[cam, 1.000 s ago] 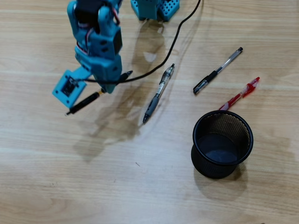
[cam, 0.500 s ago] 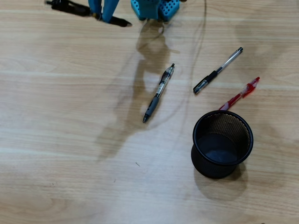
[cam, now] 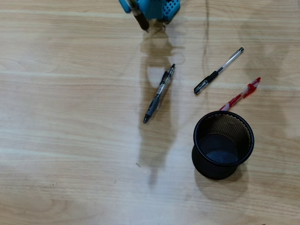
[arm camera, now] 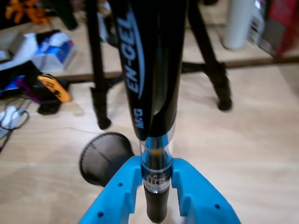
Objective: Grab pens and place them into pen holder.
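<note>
A black gel pen (arm camera: 154, 93) stands pinched between the blue jaws near its lower end in the wrist view, most of its length unsupported; a jolt on the way could swing or slip it. At the overhead view's top edge the gripper (cam: 140, 14) sits well apart from the pen holder (cam: 223, 144), lower right, so a tilted pen could strike the rim. Three pens lie on the surface (cam: 70, 154): grey-black clicker (cam: 159, 93), clear black-capped pen (cam: 218, 71), red pen (cam: 240, 94).
</note>
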### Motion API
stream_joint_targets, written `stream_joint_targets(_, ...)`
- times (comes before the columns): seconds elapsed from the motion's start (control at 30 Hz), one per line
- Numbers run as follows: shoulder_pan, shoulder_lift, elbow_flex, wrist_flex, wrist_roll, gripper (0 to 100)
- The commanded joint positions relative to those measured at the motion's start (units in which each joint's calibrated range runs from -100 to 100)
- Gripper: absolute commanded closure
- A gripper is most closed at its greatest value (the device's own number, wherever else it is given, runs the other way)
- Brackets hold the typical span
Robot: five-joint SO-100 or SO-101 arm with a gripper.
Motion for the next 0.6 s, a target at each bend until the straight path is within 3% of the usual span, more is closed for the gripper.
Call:
stream_joint_targets(0.0, -5.7, 0.48, 6.86, -18.36, 0.32, 98)
stream_joint_targets(0.27, -13.66, 12.96, 13.2, -44.14, 0.22, 98)
stream_joint_targets(0.57, -17.22, 27.31, 13.2, -53.07, -0.46, 98)
